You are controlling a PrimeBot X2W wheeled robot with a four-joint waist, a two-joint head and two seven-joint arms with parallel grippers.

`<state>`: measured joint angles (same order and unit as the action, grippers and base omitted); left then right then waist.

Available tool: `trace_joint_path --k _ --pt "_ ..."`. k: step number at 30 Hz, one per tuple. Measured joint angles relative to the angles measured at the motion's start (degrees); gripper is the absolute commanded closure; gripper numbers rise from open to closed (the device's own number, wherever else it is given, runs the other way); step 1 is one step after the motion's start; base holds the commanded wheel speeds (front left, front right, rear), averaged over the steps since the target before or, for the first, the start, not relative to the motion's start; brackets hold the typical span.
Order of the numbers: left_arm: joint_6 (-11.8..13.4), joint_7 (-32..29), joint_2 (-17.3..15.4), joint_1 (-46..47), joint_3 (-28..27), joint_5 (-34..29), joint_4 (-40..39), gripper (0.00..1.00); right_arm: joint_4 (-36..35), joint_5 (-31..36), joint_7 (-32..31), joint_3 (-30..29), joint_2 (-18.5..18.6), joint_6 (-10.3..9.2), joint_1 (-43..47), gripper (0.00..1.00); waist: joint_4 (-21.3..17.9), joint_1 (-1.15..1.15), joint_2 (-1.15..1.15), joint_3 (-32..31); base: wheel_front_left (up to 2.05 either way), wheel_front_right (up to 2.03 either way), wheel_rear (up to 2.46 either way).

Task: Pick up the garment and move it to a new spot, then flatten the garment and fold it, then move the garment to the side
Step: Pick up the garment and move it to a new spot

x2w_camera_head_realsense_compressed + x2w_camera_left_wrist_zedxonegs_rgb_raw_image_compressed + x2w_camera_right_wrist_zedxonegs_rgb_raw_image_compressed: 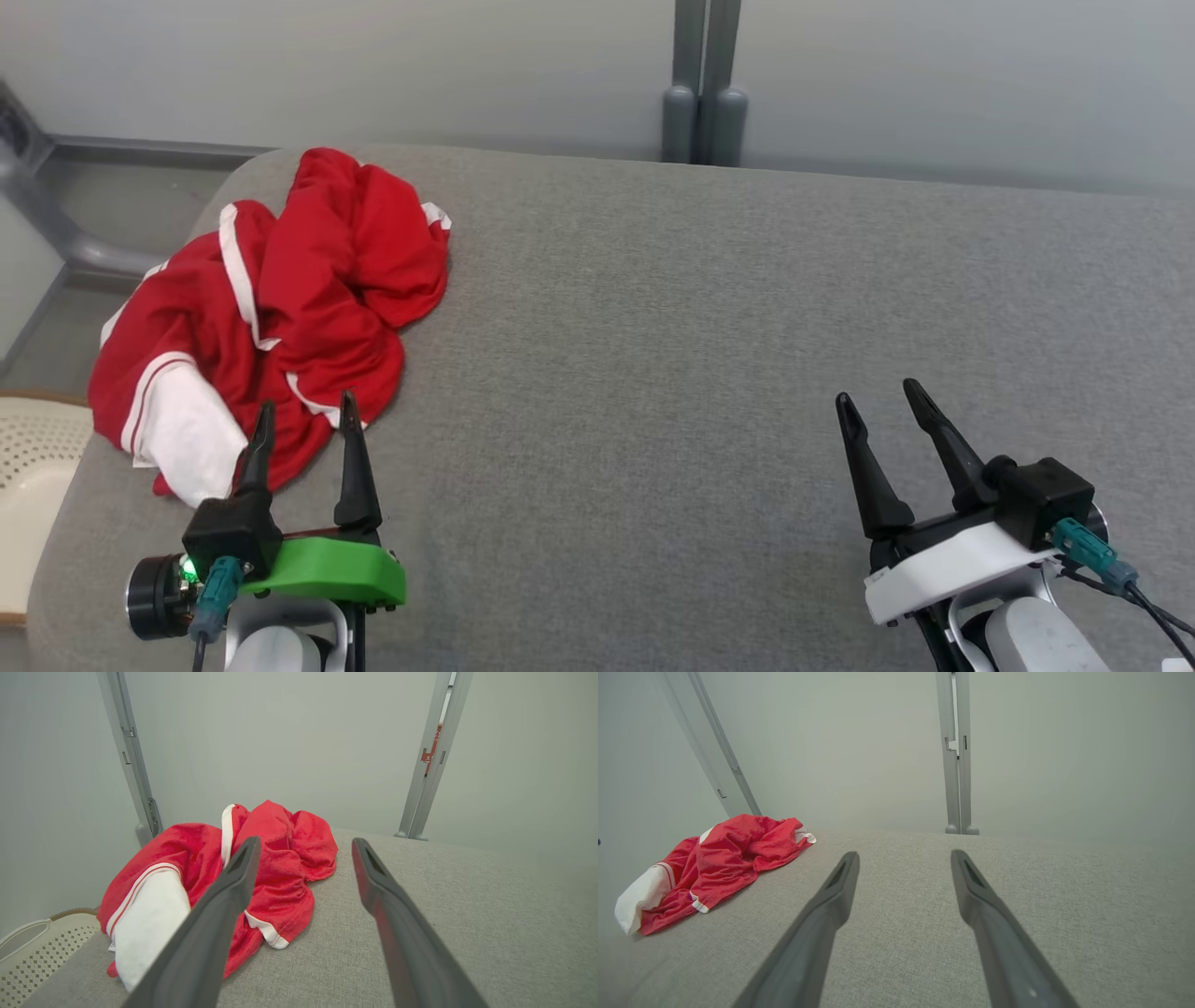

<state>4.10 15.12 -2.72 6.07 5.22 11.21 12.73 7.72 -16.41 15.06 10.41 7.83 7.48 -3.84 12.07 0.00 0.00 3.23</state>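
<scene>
1. At the far left a cream perforated basket (33, 448) sits below the corner of the surface. If the cloth slid off that side, it would fall there.
2. The garment (317, 308) lies crumpled in a loose heap on the left end of the surface, near the far edge. It is red with white trim, and its left part seems to droop over the rounded corner.
3. I judge it light, thin and limp, with a slightly slick sports weave. It will sag from any pinch, and bunched layers could slip apart. Nothing about it is fragile.
4. I would take hold at the near hem with its white band, pinching one or two layers rather than the thick middle of the heap.
5. My left gripper (307, 403) has its fingers spread wide and holds nothing. In the head view its tips lie over the garment's near edge. They do not touch the cloth.
6. The surface (653, 327) is a grey woven pad with rounded corners. It looks soft and grippy, so dragging cloth across it may catch. Lifting is safer.
7. Behind it, a plain pale wall carries a pair of grey posts (705, 103) near the middle.
8. My right gripper (878, 392) is also spread wide and empty, above bare pad and well apart from the garment.
</scene>
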Motion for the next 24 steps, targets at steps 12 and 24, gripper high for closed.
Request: trace_joint_path --k 12,24 --pt "0.43 0.0 -0.01 -0.08 -0.65 0.66 0.05 0.0 0.03 -0.42 -0.01 1.38 1.18 0.0 -0.61 0.0 7.91 0.0 0.0 0.68 0.0 0.0 0.0" --pt "-1.13 0.0 0.0 0.05 -1.7 0.57 0.69 0.0 -0.03 -0.58 -0.01 1.8 0.88 0.0 -0.61 0.0 7.96 0.0 0.0 0.09 0.0 0.0 0.0"
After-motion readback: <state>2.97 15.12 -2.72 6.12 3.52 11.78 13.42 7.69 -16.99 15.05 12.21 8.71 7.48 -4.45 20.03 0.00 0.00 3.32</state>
